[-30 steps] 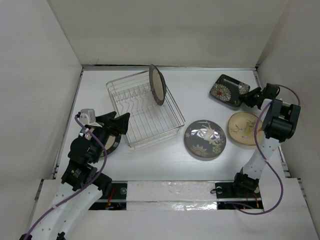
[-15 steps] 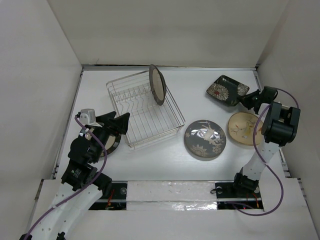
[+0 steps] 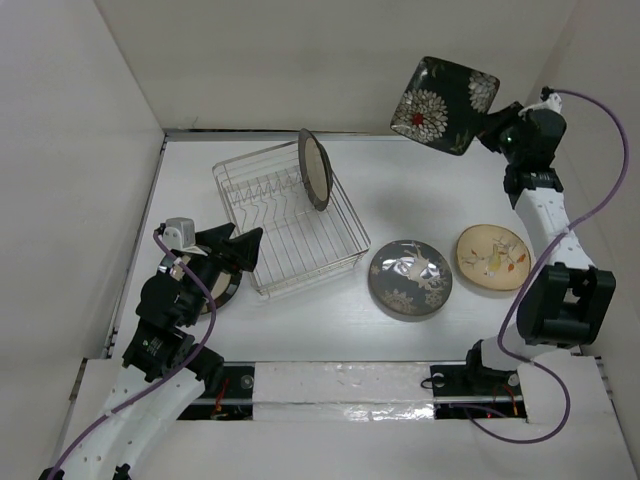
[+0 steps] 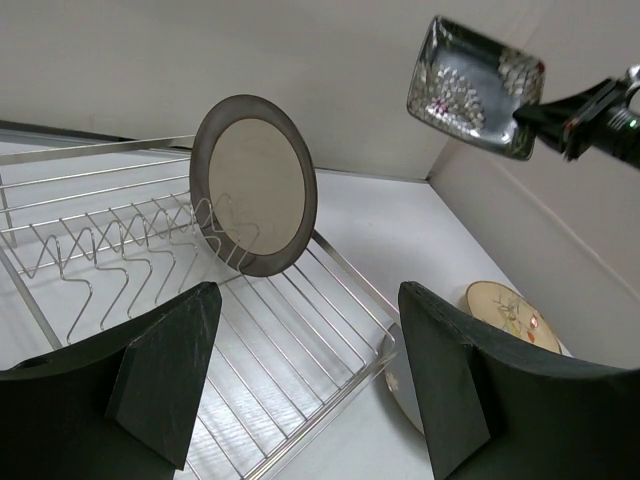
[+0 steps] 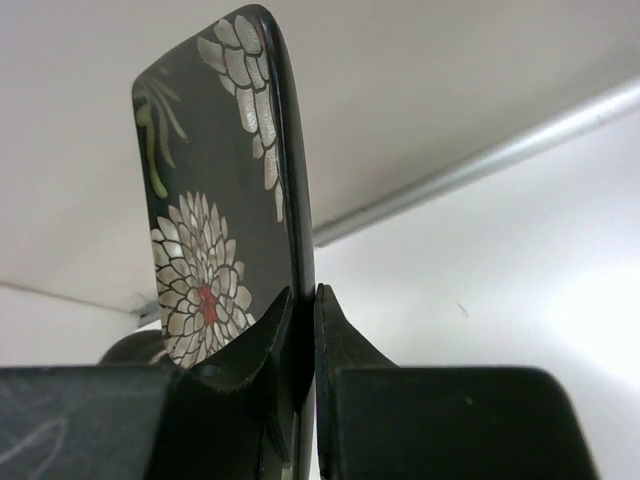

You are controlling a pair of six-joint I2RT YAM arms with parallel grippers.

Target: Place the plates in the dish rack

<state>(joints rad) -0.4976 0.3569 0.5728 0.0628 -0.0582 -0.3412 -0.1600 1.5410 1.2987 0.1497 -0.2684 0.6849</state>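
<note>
— Around the rectangular silver wire dish rack (image 3: 300,245)?
— Sits left of centre in the top view, turned at an angle on the white table (image 3: 400,200). Carries zigzag divider prongs along its far side. Holds one dark-rimmed, tan-centred round plate (image 3: 315,170) upright at the far right corner, tilted slightly.
— And the left gripper (image 3: 244,236)?
— Hovers just off the rack's near left side with matte black fingers spread wide, gripping nothing. Covers most of a black-striped-rim cream round plate (image 3: 226,292) lying flat below, leaving only a curved sliver visible.
— Whereabouts of the dark square plate with white flowers (image 3: 443,103)?
— High in the upper right, well off the table, in front of the back wall. Pinched at the middle of one side by the right gripper (image 3: 490,128), with both fingers pressed tight against the glossy rim. Appears at a slant from the right wrist.
— Below it?
— Flat at lower right: a glossy grey floral round plate (image 3: 411,277) and, just beside it on the right, a tan round plate (image 3: 493,257) with a small painted motif.
— Anything unclear?
— A pale curved rim at the bottom of the left wrist view, cut off by a finger. Cannot tell which plate.
</note>
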